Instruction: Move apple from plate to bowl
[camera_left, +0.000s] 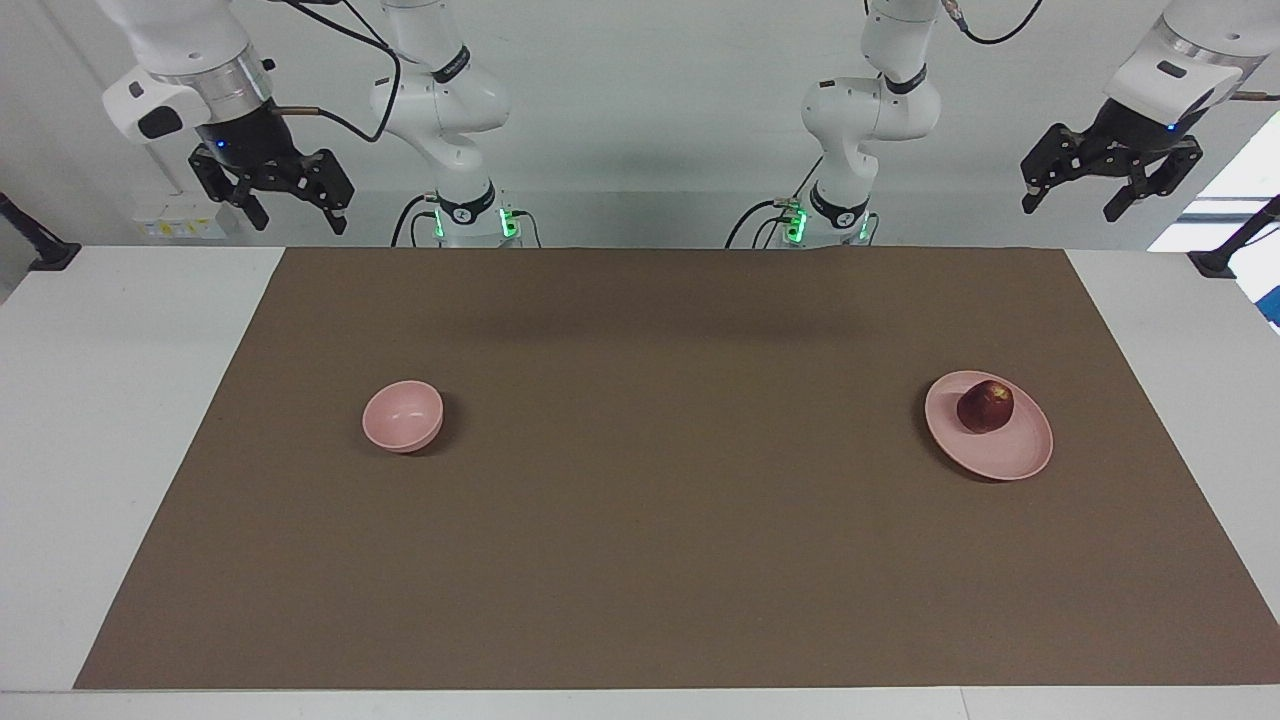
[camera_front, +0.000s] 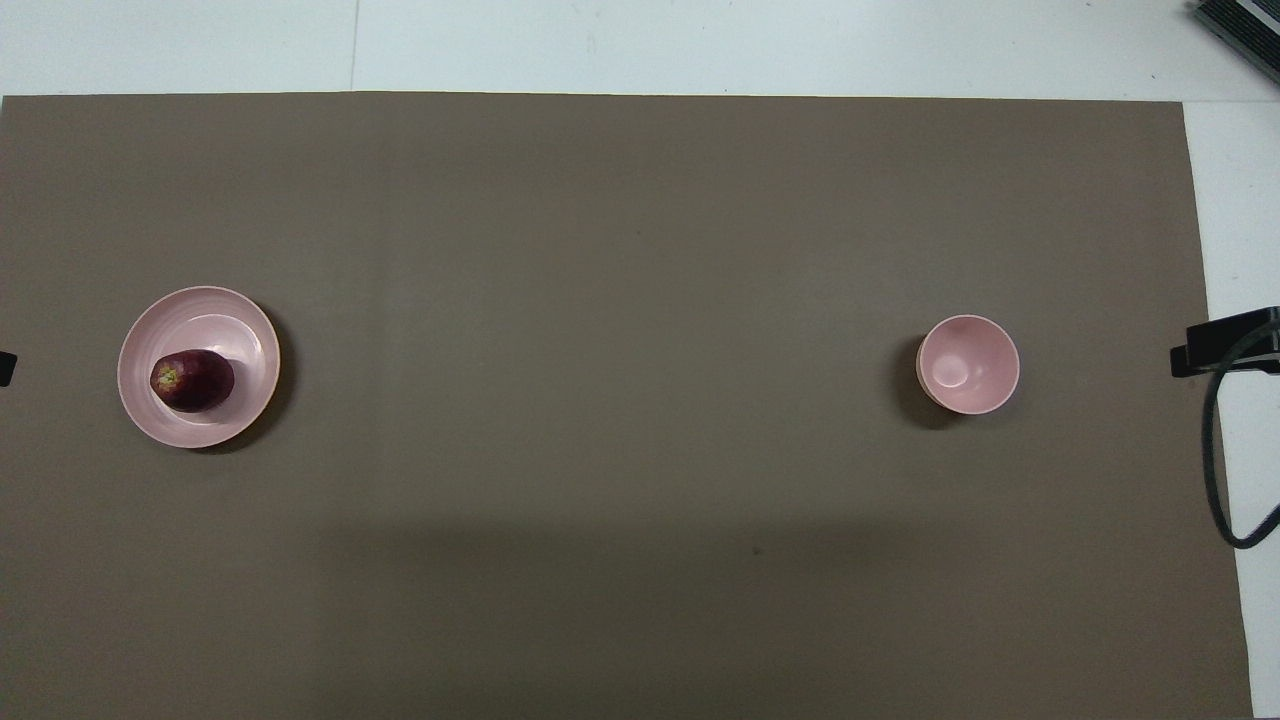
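The dark red apple (camera_left: 985, 406) lies on the flat pale pink plate (camera_left: 1010, 455) toward the left arm's end of the table. It shows the same way in the overhead view, apple (camera_front: 192, 380) on plate (camera_front: 215, 320). The small pale pink bowl (camera_left: 402, 416) stands empty toward the right arm's end, also seen in the overhead view (camera_front: 968, 364). My left gripper (camera_left: 1072, 208) is open and empty, raised high near its base, off the mat's corner. My right gripper (camera_left: 298, 220) is open and empty, raised high at the other corner. Both arms wait.
A brown mat (camera_left: 640, 560) covers most of the white table (camera_left: 100, 400). A black part with a cable (camera_front: 1225, 345) shows at the edge of the overhead view beside the bowl. Black clamps (camera_left: 45, 255) sit at the table's corners.
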